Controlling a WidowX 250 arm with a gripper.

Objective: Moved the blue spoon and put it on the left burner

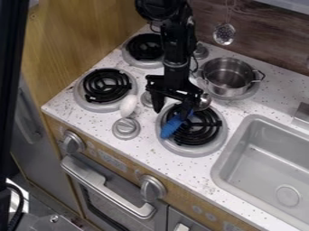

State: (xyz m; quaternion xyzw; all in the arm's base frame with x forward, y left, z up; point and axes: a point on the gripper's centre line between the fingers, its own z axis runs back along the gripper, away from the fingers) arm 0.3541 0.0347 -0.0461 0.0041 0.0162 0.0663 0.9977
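Itemising from my station: one blue spoon (171, 127), on the front right burner (208, 139), probably light, stiff, slightly slippery, best pinched mid-length; one pincer (176, 109), spread wide, apparently gripping nothing.

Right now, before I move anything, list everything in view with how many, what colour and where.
Blue spoon: one, blue, at the near right burner's left side
Coil burners: three showing, black, near left, far left, near right
Pot: one, silver, far right of stovetop
Egg-shaped thing: one, white, beside near left burner
Knobs: at least four, silver, stovetop and front panel
Skimmer: one, silver, hanging at back
Sink: one, grey, right
Oven handle: one, silver, front
Counter: one, speckled white
Arm: one, black, from top
Gripper: one, black, above near right burner
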